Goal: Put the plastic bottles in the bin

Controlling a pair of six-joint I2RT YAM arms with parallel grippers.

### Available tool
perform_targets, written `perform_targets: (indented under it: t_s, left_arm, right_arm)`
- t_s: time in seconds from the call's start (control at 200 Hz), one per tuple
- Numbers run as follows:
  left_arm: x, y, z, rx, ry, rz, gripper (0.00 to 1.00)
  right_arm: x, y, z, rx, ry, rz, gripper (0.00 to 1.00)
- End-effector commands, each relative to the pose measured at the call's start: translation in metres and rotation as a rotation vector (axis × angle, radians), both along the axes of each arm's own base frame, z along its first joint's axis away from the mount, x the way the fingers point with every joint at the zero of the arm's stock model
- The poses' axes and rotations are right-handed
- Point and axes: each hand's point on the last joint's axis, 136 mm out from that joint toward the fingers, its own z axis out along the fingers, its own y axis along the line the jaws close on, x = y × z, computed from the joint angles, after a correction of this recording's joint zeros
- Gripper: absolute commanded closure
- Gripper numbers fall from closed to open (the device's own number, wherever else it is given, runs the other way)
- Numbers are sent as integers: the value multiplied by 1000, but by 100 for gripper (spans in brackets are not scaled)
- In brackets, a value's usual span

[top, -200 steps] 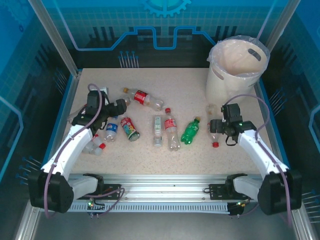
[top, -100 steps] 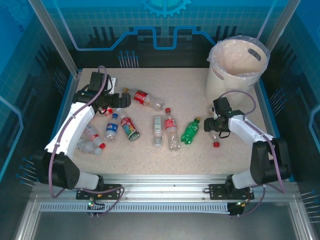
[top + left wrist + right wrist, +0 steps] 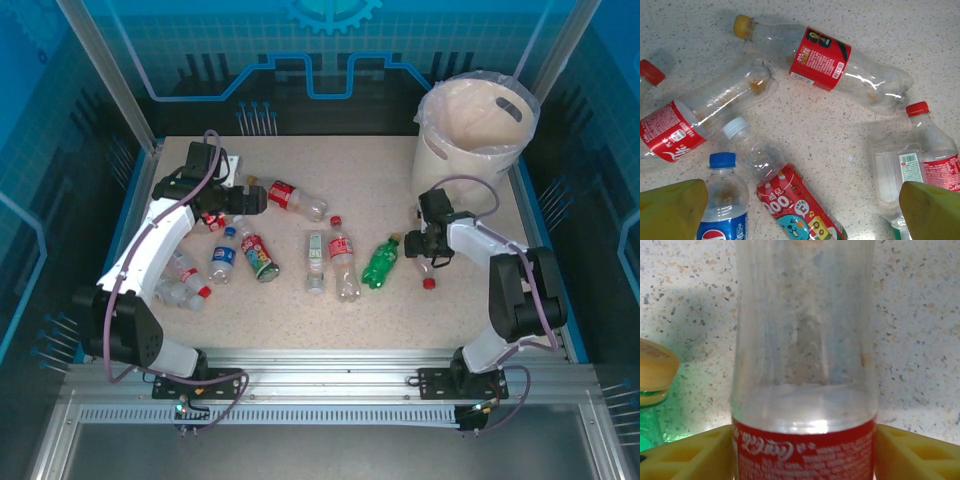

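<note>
Clear, glossy plastic bottles with shiny printed labels lie on a matt, speckled stone-look worktop, the bin is smooth white plastic under crinkly clear film, and the left claw has matt yellow plastic fingers.

The speckled beige table carries plastic bottles lying scattered from nine o'clock through centre to three; the white bin stands at its one o'clock corner

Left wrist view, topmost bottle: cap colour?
Yellow; the cap shows best in the left wrist view.
</note>
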Motion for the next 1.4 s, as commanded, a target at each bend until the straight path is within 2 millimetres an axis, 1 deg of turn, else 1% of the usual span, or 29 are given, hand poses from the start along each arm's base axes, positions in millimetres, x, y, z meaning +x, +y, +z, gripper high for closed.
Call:
perform_targets:
  t_s: [0.0,0.045,0.055,0.08,0.19,0.24,0.255,0.275,0.365,0.46,0.465,0.55,0.65,0.73,0.82,0.921,1.021,1.136,1.201,1.226,1.271,1.311,1.346,1.396]
  left_arm:
    - [1,-5,20,-32,-72,-4,1]
    - [1,-4,23,-40,-90,15,1]
    - [0,-4,23,-45,-94,19,1]
    - [1,-5,25,-59,-105,27,1]
    - [4,-8,31,-115,-139,59,1]
    - [6,-8,34,-119,-142,63,1]
    - [7,-8,34,-119,-139,65,1]
    - [8,-7,33,-116,-136,66,1]
    - [8,-7,30,-102,-132,57,1]
    - [6,-4,22,-76,-146,51,1]
    - [6,-4,22,-76,-146,52,1]
    - [3,-2,14,-68,-145,48,1]
    - [3,-2,9,-57,-130,39,1]
    - [2,-2,7,-50,-124,36,1]
    - [1,0,3,-41,-117,41,1]
    - [0,1,3,-26,-113,48,1]
    - [-1,2,6,-19,-119,52,1]
    - [-4,2,11,-5,-125,58,1]
    - [-6,-1,14,-1,-134,54,1]
    - [-6,-3,16,0,-138,51,1]
    - [-7,-5,16,5,-140,46,1]
    - [-7,-7,17,7,-141,42,1]
    - [-7,-8,17,9,-140,38,1]
    - [-8,-9,16,15,-138,36,1]
  right_arm:
    - [-8,10,-4,12,34,51,36]
    - [-10,9,-4,10,33,54,39]
    - [-11,10,-4,8,32,57,42]
    - [-12,9,-3,6,30,59,44]
    - [-16,9,8,1,6,69,47]
    - [-18,12,17,2,-7,82,49]
    - [-20,13,20,2,-12,89,51]
    - [-21,15,23,3,-15,97,52]
    - [-32,22,44,-7,-35,144,53]
    - [-48,23,69,-40,-45,180,53]
    - [-47,24,74,-39,-60,181,53]
    - [-60,23,108,-49,-97,197,54]
    - [-71,29,161,-9,-190,224,58]
    - [-74,40,203,39,-276,267,59]
    - [-71,51,249,80,-367,309,59]
    - [-56,60,301,85,-500,355,59]
    - [-30,61,348,28,-631,375,59]
    - [8,48,392,-43,-765,342,60]
    - [31,35,411,-56,-834,298,61]
    - [39,28,418,-57,-861,277,64]
    - [54,15,429,-66,-907,234,65]
    - [68,1,434,-81,-934,192,65]
    - [77,-7,437,-86,-952,169,65]
    - [93,-20,436,-104,-972,138,66]
